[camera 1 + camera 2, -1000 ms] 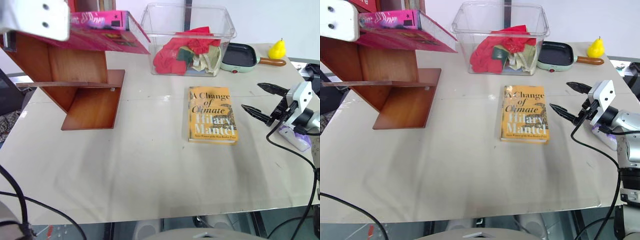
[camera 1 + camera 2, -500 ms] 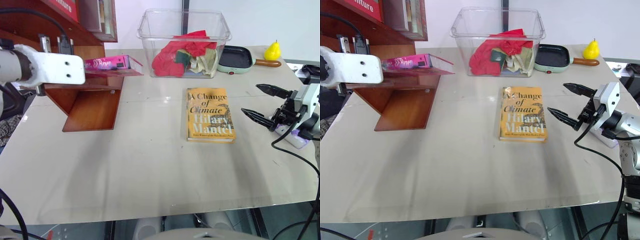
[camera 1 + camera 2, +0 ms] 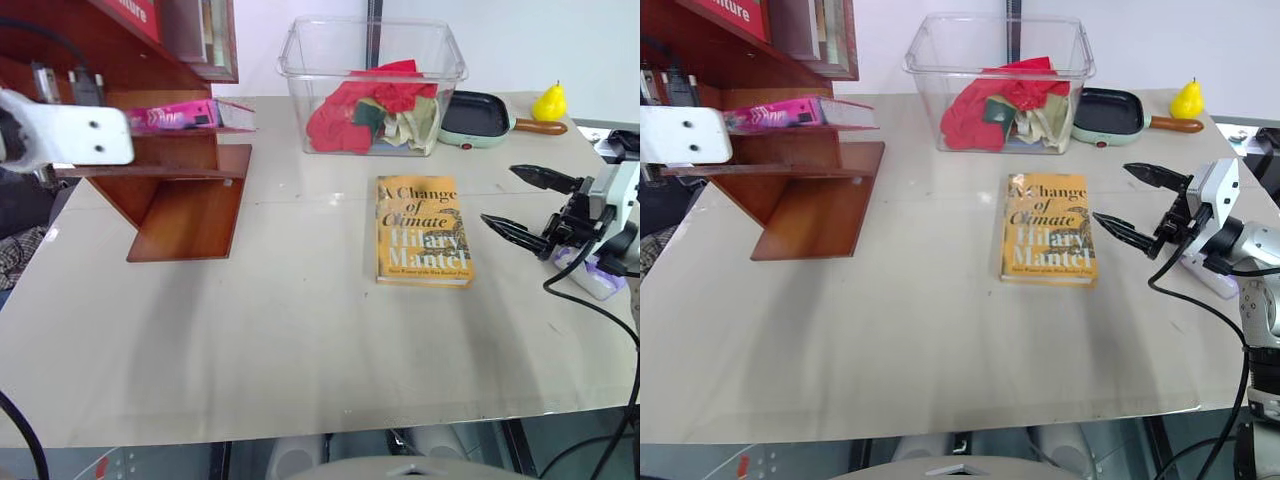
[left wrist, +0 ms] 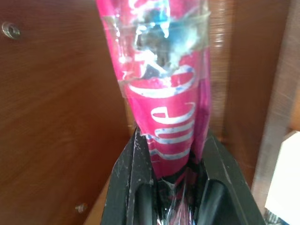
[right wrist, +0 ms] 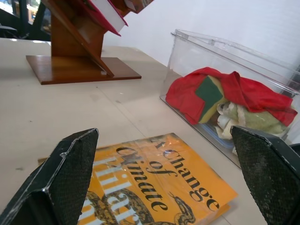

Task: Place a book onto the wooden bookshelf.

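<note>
The wooden bookshelf (image 3: 170, 190) stands at the table's (image 3: 300, 350) far left. The book (image 3: 185, 116) is held in the left gripper at a ledge of the shelf, one end projecting rightward. A second book (image 3: 422, 230) lies right of centre. Behind it stands a bin (image 3: 372, 85) containing cloths (image 3: 375, 110); a pan (image 3: 478, 115) and a pear (image 3: 553, 100) sit to its right.

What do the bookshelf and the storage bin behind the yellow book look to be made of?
The wooden bookshelf: reddish-brown wood or veneer, smooth satin finish, faint grain showing. The storage bin: clear, glossy, likely rigid plastic; the cloths inside show through its walls.
</note>
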{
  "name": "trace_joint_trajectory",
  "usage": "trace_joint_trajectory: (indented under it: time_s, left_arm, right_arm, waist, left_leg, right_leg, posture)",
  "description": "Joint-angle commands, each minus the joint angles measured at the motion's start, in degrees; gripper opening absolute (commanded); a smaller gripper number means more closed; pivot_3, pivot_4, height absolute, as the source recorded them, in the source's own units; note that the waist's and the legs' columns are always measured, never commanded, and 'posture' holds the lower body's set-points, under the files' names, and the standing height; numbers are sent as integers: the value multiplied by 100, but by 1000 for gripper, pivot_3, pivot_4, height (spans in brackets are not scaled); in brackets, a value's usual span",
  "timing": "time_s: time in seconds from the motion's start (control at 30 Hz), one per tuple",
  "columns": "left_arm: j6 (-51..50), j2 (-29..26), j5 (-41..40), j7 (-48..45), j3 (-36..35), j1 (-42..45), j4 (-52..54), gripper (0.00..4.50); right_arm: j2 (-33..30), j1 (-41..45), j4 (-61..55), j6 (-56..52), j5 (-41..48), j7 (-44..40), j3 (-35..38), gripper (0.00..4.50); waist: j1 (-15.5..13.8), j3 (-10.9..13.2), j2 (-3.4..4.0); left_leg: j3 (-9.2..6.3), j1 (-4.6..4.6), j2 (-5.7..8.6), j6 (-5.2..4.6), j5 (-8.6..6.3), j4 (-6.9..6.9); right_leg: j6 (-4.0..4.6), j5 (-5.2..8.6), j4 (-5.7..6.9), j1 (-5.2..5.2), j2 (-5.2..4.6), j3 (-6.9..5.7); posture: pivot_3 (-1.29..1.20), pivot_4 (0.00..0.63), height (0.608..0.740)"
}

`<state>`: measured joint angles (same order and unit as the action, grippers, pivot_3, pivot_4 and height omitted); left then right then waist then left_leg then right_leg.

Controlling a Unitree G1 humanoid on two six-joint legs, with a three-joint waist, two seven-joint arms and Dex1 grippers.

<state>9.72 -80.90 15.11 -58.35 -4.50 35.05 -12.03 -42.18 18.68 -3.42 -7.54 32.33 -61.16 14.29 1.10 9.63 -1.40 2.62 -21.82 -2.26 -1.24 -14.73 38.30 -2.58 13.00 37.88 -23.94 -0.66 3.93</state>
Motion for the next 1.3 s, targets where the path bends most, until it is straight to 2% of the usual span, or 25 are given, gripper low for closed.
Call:
trace_joint_trajectory:
  time_s: [0.03, 0.4, 0.43, 0.47, 0.67, 0.7, 0.8, 0.9, 1.03, 1.2, 1.23, 1.3]
  left_arm:
    - [229, -291, -147, -105, -238, -285, -467, 255]
    - [133, -500, -819, -613, -605, -973, -459, 255]
    - [153, -532, -856, -647, -651, -1038, -463, 1234]
    - [155, -554, -884, -656, -692, -1092, -456, 1510]
    - [135, -516, -1022, -466, -1040, -1292, -319, 4321]
    - [66, -463, -1208, -553, -1158, -1312, -207, 4458]
    - [-94, -327, -1725, -811, -1601, -1457, 216, 4458]
    - [-1126, -136, -2598, -1307, -2194, -1595, 1120, 4458]
    - [-2928, -88, -3787, -1836, -2756, -1798, 2493, 4458]
    - [-5112, -40, -6062, -1240, -2777, -1389, 4056, 4458]
    - [-5311, 50, -6380, -1043, -2717, -1325, 4255, 4458]
    - [-5455, 604, -6739, -293, -2358, -1210, 4587, 4458]
  right_arm:
    - [-129, -73, -407, -114, 309, -139, 230, 4500]
    - [-201, -204, -626, -202, 345, -273, 177, 4500]
    - [-208, -193, -616, -206, 347, -278, 180, 4500]
    - [-215, -185, -604, -206, 351, -285, 186, 4500]
    - [-210, -90, -549, -208, 353, -297, 146, 4500]
    - [-207, -76, -542, -209, 353, -297, 144, 4500]
    - [-208, -48, -495, -201, 342, -317, 144, 4500]
    - [-257, -15, -423, -218, 353, -368, 186, 4500]
    - [-338, 69, -290, -243, 351, -444, 200, 4500]
    - [-378, 150, -210, -256, 305, -479, 157, 4500]
    - [-386, 145, -228, -275, 304, -467, 163, 4500]
    - [-408, 62, -322, -330, 304, -402, 210, 4500]
  waist:
    - [27, 0, 0]
    - [140, 0, 4]
    - [141, 0, 4]
    - [141, 1, 4]
    - [145, 1, 4]
    - [136, 2, 5]
    - [105, 8, -4]
    - [81, 19, -44]
    - [93, 15, -50]
    - [93, 18, -48]
    - [99, 18, -48]
    - [99, 14, -31]
  left_leg:
    - [3, 3, 0, 0, 0, -3]
    - [9, 13, -8, 0, 0, -8]
    - [11, 13, -9, 0, 0, -8]
    - [12, 12, -9, 0, 0, -9]
    - [28, 2, -7, 1, -2, -21]
    - [29, 2, -7, 1, -2, -23]
    - [24, -4, -7, 1, -2, -24]
    - [13, -34, -9, 1, -2, -10]
    - [15, -91, -5, 1, -2, 3]
    - [4, -95, 2, -7, -6, 2]
    - [0, -95, 4, -7, -7, 2]
    - [-3, -92, 4, -7, -6, 1]
  right_leg:
    - [0, 0, 1, -1, 0, 2]
    - [-2, 1, 6, -1, 8, 6]
    - [-2, 1, 6, -2, 7, 6]
    - [-2, 1, 5, -3, 7, 7]
    - [-2, 1, -4, -20, 4, 19]
    - [-2, 1, -6, -20, 4, 20]
    - [-2, 2, -4, -24, 4, 15]
    - [-1, 0, -4, -41, 3, 6]
    - [2, -17, -6, -87, -21, 4]
    - [-20, -16, -8, -86, -23, -1]
    - [-21, -15, -6, -86, -21, -2]
    - [-20, -16, -4, -85, -18, -1]
  posture:
    - [0, 150, 740]
    - [0, 150, 740]
    - [0, 150, 740]
    - [0, 150, 740]
    - [0, 150, 740]
    - [0, 150, 740]
    - [0, 150, 740]
    - [0, 150, 740]
    - [0, 150, 740]
    - [0, 150, 740]
    - [0, 150, 740]
    - [0, 150, 740]
